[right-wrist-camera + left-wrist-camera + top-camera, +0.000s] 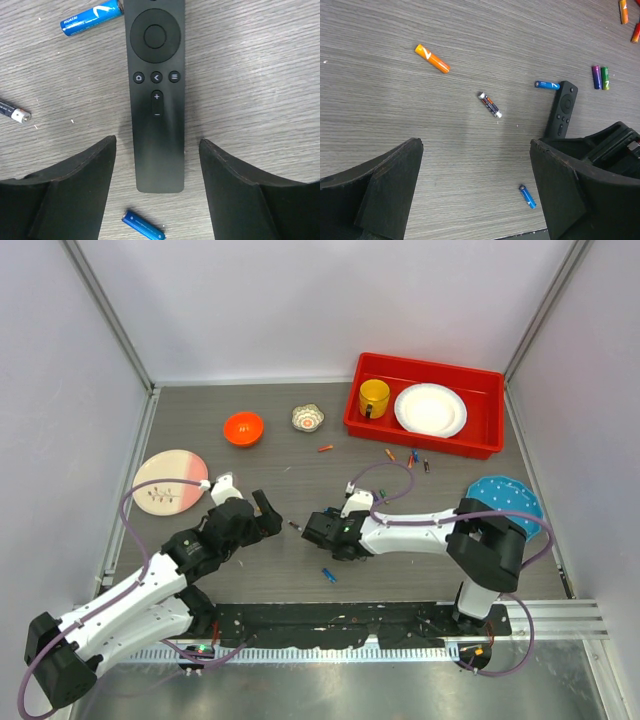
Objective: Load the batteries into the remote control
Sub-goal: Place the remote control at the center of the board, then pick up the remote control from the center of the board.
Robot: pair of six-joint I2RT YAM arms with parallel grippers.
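Black remote (156,95) untouched between parted right jaws, left jaws wide

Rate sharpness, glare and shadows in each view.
Top view: soft, even light, only faint shadows on the table, no glare on it. Left wrist view: table grain sharp, near fingers slightly soft. Right wrist view: remote crisp with a dull sheen low down; blue battery label readable.
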